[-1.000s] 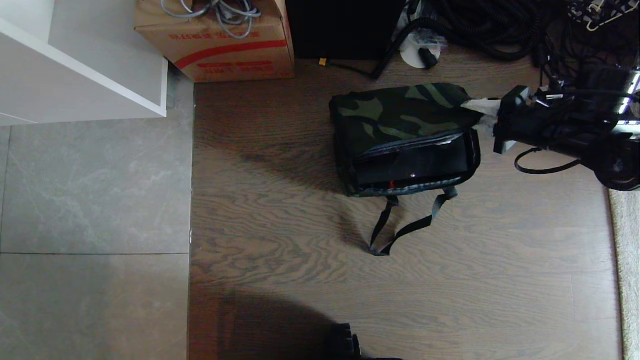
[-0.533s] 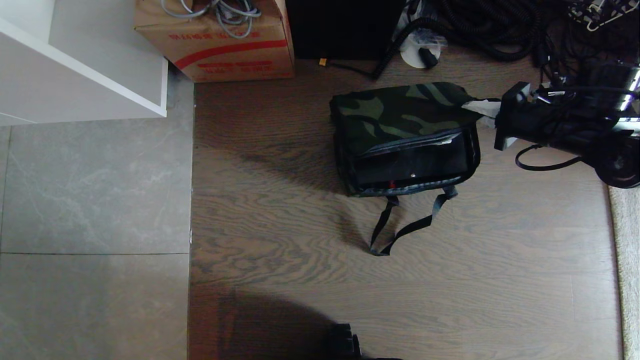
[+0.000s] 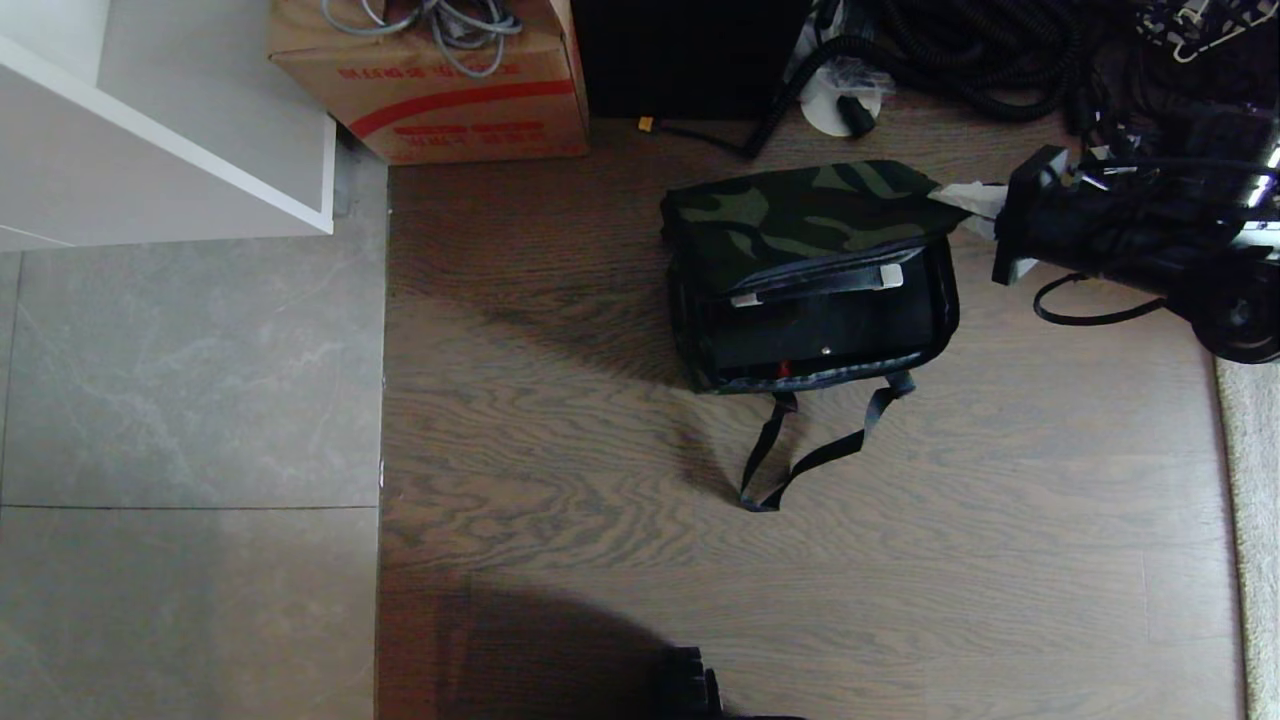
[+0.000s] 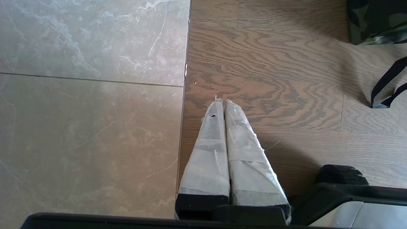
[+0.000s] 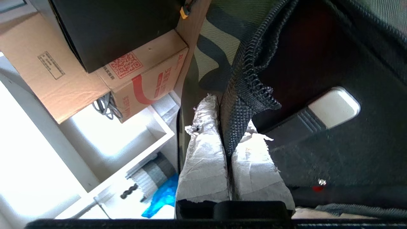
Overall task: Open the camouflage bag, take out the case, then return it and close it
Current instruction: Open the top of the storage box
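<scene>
The camouflage bag point(image 3: 800, 215) stands on the wooden floor with its lid partly lifted. Inside lies the black case point(image 3: 830, 325); its handle point(image 3: 815, 285) with silver ends and a small red latch point(image 3: 783, 369) show. My right gripper point(image 3: 965, 200) is at the lid's right corner, shut on the lid's black zipper edge point(image 5: 244, 95). The right wrist view shows the wrapped fingers point(image 5: 203, 143) pinching that edge, with the case handle point(image 5: 318, 114) beside them. My left gripper point(image 4: 222, 101) hangs shut and empty over the floor, away from the bag point(image 4: 375, 22).
The bag's black strap point(image 3: 810, 450) trails over the floor toward me. Behind the bag stand a red-striped cardboard box point(image 3: 440, 90), a tall black box point(image 3: 690, 55) and coiled cables point(image 3: 960, 50). A white cabinet point(image 3: 170, 130) is at far left, a rug point(image 3: 1250, 520) along the right edge.
My right gripper has pulled the lid's edge up and back. The opening has widened and the case's handle now shows. The left arm has not moved.
</scene>
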You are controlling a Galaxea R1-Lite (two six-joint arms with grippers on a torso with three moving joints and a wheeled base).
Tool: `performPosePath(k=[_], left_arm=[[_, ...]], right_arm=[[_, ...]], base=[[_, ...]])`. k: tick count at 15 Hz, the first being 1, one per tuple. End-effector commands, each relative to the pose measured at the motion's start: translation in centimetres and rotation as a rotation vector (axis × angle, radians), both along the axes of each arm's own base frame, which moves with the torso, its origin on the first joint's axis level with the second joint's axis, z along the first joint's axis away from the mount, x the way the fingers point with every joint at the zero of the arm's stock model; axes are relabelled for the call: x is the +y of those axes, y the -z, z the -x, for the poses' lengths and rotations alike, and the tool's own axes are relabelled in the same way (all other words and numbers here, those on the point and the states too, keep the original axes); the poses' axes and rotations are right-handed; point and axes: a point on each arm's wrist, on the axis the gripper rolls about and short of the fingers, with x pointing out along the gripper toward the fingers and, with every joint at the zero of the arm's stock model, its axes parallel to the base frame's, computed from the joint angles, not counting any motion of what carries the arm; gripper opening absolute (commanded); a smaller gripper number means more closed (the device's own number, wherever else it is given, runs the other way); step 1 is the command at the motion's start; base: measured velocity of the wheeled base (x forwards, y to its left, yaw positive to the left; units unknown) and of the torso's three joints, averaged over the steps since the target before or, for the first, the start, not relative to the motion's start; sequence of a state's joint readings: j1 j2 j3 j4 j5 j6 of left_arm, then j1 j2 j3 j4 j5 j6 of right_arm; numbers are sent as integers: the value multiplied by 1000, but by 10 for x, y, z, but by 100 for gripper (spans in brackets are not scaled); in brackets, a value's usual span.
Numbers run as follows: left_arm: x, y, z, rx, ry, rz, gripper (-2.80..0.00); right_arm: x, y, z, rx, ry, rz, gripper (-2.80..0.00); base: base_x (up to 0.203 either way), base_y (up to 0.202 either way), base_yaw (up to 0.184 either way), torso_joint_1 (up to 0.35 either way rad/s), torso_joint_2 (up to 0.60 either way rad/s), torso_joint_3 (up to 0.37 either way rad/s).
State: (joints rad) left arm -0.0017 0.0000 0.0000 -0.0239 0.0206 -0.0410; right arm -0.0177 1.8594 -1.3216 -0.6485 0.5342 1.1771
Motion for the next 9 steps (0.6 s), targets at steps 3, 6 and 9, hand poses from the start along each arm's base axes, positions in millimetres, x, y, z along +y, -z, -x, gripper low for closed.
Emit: performPosePath(k=[3,6,9], left_arm=[[0,2,-1,9,-1,0,-280],[0,2,-1,9,-1,0,-280],[0,2,-1,9,-1,0,-280]], right_arm=[[-5,1,-7,-13,19,14,-280],[-5,1,-7,-14,18,15,-280],[-5,0,-7,-18,18,15,-280]], base=[[0,0,0,0,0,0],[0,0,0,0,0,0],[0,0,0,0,0,0]])
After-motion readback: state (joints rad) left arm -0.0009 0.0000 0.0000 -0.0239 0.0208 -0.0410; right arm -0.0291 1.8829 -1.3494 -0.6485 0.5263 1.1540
